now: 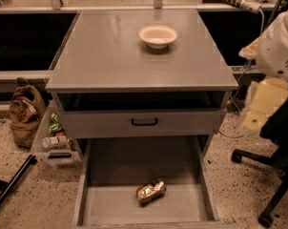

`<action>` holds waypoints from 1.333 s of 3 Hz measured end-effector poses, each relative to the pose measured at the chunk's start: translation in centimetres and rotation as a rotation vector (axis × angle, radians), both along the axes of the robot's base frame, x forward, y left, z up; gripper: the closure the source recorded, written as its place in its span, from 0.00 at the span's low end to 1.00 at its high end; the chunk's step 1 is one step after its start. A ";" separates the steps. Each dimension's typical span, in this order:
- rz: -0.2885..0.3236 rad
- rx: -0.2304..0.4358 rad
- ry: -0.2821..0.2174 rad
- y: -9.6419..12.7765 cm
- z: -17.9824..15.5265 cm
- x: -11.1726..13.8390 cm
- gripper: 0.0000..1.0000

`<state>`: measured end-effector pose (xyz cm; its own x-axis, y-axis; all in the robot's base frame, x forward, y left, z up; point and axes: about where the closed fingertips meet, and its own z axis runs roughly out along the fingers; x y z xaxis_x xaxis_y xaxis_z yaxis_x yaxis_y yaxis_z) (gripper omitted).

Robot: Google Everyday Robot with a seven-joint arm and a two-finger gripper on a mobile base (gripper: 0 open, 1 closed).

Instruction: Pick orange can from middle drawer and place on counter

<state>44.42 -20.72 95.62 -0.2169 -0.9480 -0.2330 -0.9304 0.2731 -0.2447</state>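
Hanging at the right edge of my view, the gripper sits beside the counter's right side, about level with the closed drawer front and its black handle. It stands wide open and grips nothing. The orange can is well apart from it, down and to the left, lying on its side on the floor of the pulled-out middle drawer, near the front. A white bowl rests on the counter toward the back.
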 end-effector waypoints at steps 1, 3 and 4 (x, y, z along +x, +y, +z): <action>-0.021 0.070 0.019 2.0 -5.9 0.9 0.00; -0.056 0.205 0.117 5.5 -19.3 2.0 0.00; -0.056 0.205 0.117 5.5 -19.3 2.0 0.00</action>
